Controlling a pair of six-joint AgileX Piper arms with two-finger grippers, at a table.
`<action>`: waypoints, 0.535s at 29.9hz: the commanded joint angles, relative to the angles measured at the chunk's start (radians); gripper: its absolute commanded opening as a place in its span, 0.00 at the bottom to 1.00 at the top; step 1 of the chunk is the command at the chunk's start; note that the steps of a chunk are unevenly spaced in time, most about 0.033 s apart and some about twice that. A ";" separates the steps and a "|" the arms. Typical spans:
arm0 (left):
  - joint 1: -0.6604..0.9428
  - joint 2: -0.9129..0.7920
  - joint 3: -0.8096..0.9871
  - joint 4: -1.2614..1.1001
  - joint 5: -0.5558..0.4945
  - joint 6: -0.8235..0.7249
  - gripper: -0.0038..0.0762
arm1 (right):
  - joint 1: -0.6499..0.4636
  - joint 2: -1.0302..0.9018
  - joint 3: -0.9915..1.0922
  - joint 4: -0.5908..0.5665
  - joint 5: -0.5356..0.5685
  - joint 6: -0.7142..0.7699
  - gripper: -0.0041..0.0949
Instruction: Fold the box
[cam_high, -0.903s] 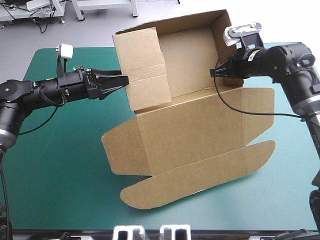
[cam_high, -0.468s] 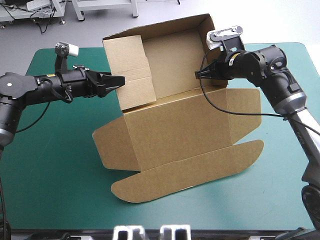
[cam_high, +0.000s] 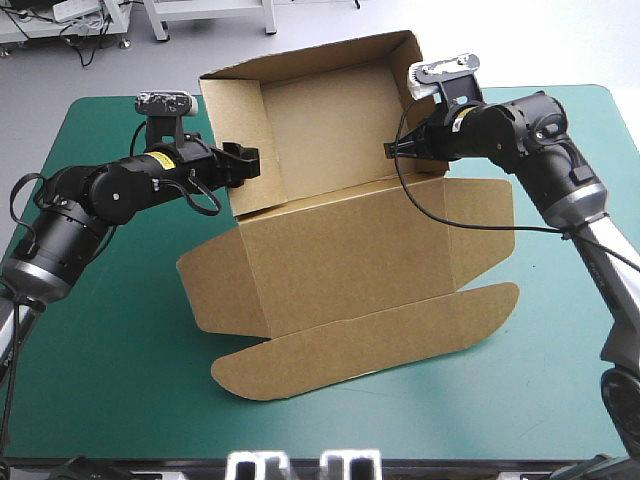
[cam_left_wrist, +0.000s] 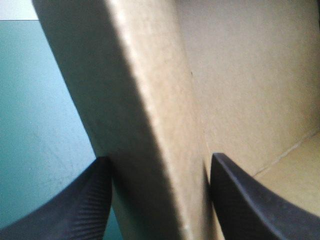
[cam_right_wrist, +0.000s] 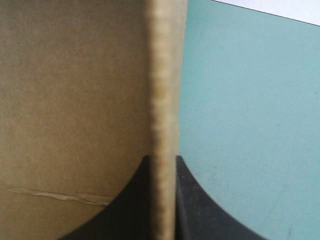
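The right gripper (cam_right_wrist: 162, 159) is clamped on the box (cam_high: 320, 130). Its black fingers all but meet, with the edge of the right wall (cam_right_wrist: 164, 75) pinched between them. This grip looks meant to steady the raised part while the other arm works.

The left gripper (cam_left_wrist: 159, 161) has its fingers apart, one on either side of the left wall (cam_left_wrist: 145, 115), straddling it rather than pinching it. It is probably there to seat the doubled side panel or to take a hold on it.

The brown box sits mid-table, toward the far edge. Its far part has the back and side walls up. The lid (cam_high: 350, 250) lies flat toward the near edge on the teal-green cover (cam_high: 110, 330), with its rounded tuck flap (cam_high: 370, 340) nearest.
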 joint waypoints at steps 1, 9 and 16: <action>-0.031 -0.029 -0.033 0.022 -0.117 -0.072 0.43 | 0.012 -0.042 -0.033 0.117 -0.065 -0.022 0.02; -0.083 -0.023 -0.033 0.027 -0.107 -0.033 0.04 | 0.012 -0.029 -0.033 0.114 0.001 -0.027 0.02; -0.093 0.059 -0.034 0.036 0.003 -0.026 0.04 | 0.012 0.025 -0.033 0.111 0.076 -0.017 0.02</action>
